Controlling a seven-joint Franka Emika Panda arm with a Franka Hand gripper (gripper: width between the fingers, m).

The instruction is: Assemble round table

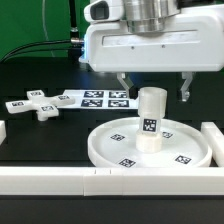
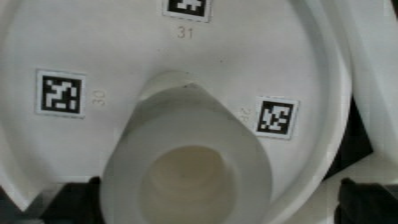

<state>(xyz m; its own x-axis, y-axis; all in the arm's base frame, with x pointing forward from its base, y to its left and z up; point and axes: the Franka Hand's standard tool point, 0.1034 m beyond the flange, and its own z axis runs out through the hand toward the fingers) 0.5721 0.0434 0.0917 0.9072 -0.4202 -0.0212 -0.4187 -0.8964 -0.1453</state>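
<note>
The black table [image 1: 40, 135] spreads under everything I see. White border blocks [image 1: 60, 180] run along its near edge and up the exterior view's right. Just inside them lies the large round disc [image 1: 100, 152], flat on the table with its rim up, and in my wrist view its white floor [image 2: 107, 60] fills most of the picture. Behind the disc the marker board [image 1: 100, 98] lies flat. Towards the exterior view's left, the cross-shaped piece [image 1: 38, 104] rests on the table, well apart from the disc. The short cylinder leg [image 1: 151, 118] stands upright on the disc near its middle, and I look down onto its top end [image 2: 187, 150]. My gripper [image 1: 154, 90] hangs right above the leg with the jaws spread wide. One finger is on each side of it and neither touches, so I hold nothing. Small square tags [image 2: 61, 92] sit on the disc floor around the leg, and one more is on the leg's side
</note>
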